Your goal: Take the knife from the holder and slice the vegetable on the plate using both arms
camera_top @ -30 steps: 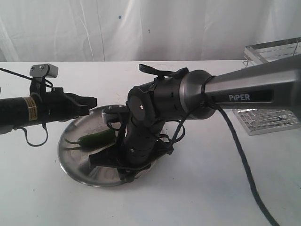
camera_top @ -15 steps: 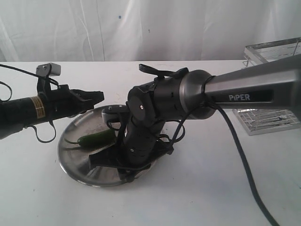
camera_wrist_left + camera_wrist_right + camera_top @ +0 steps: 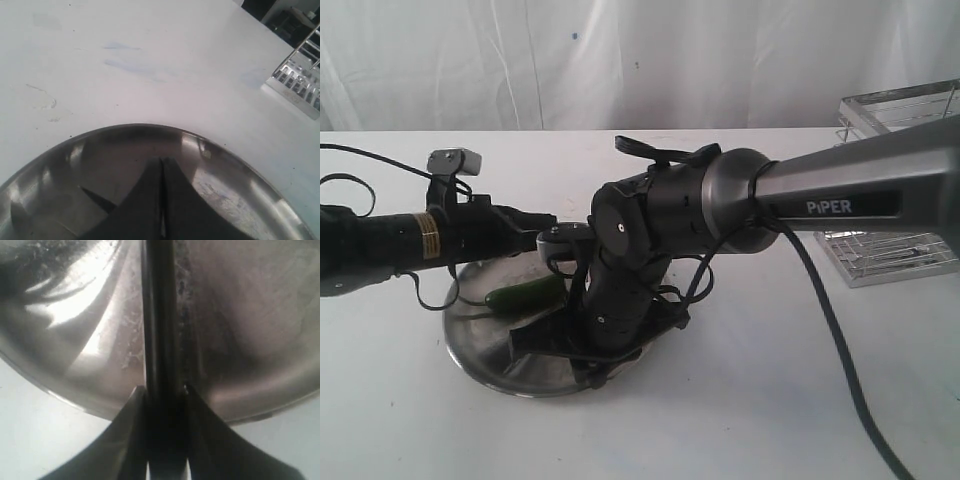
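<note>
The dark-green vegetable [image 3: 525, 293] lies on the left half of the steel plate [image 3: 470, 345]. My right gripper [image 3: 162, 390] is shut on the knife [image 3: 159, 315], whose dark length runs out from between the fingers over the plate [image 3: 90, 315]. In the exterior view its blade [image 3: 535, 338] sits low in the plate, just in front of the vegetable. My left gripper [image 3: 548, 220] is shut and empty, hovering above the plate's far side. In the left wrist view its tips [image 3: 161, 160] point across the plate [image 3: 225, 175]. The vegetable's stem end shows low in the left wrist view; the vegetable does not show in the right wrist view.
The wire holder [image 3: 895, 105] stands at the back right, partly hidden by the right arm [image 3: 820, 195]; it also shows in the left wrist view as the holder [image 3: 300, 82]. A black cable [image 3: 840, 350] hangs from the right arm over the white table.
The left arm has reached rightwards, bringing its shut gripper further over the plate's far side. The right arm and the knife have not moved.
</note>
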### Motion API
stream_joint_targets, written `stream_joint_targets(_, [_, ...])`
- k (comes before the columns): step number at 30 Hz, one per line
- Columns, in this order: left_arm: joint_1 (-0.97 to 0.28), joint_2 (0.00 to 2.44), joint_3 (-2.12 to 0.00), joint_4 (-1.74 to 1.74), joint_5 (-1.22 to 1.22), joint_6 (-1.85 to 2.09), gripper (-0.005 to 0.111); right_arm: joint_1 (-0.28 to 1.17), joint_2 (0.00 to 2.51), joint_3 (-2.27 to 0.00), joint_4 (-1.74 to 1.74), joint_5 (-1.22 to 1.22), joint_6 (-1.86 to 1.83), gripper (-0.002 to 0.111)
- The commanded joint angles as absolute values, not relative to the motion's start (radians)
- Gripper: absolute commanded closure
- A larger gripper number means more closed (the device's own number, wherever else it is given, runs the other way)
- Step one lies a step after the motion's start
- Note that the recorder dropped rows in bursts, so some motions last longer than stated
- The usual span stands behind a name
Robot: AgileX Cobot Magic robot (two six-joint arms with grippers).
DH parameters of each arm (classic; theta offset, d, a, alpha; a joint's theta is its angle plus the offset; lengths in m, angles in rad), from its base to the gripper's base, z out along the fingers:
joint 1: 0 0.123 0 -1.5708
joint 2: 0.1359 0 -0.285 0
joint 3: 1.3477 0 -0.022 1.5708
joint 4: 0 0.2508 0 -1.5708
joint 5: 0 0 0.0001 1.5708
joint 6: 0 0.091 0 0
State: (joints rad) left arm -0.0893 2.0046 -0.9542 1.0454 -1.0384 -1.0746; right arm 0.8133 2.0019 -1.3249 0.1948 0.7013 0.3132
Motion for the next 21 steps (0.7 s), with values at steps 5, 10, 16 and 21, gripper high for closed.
stream_joint_targets(5, [-0.122, 2.003, -1.005, 1.093, -0.923, -1.083, 0.107, 0.807, 2.002, -1.322, 0.186, 0.718, 0.317, 0.108])
stream_joint_targets(10, [-0.151, 2.027, -1.008, 1.148, -0.717, -1.097, 0.107, 0.807, 2.002, -1.322, 0.186, 0.718, 0.317, 0.108])
stream_joint_targets(16, [-0.152, 2.085, -1.008, 1.225, -0.66, -1.13, 0.107, 0.807, 2.002, -1.322, 0.186, 0.72, 0.317, 0.108])
stream_joint_targets(21, [-0.152, 2.086, -1.008, 1.247, -0.584, -1.185, 0.107, 0.807, 2.002, -1.322, 0.186, 0.771, 0.315, 0.108])
